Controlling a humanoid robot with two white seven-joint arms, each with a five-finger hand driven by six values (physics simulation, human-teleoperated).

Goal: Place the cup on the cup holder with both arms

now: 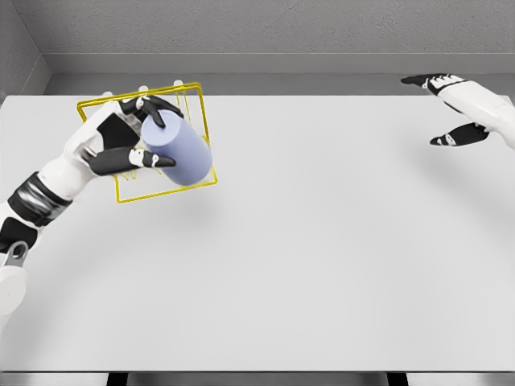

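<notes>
A pale blue cup [179, 150] is held tilted on its side in my left hand [150, 135], whose dark fingers wrap its closed end. The cup hangs over a yellow wire-frame cup holder [201, 121] that stands at the table's far left. Part of the holder's frame is hidden behind the hand and cup. Whether the cup touches the frame I cannot tell. My right hand [444, 108] is far off at the upper right, fingers spread and holding nothing.
The white table [322, 257] spreads wide in front and to the right. A grey wall runs along its far edge, and the table's front edge shows at the bottom.
</notes>
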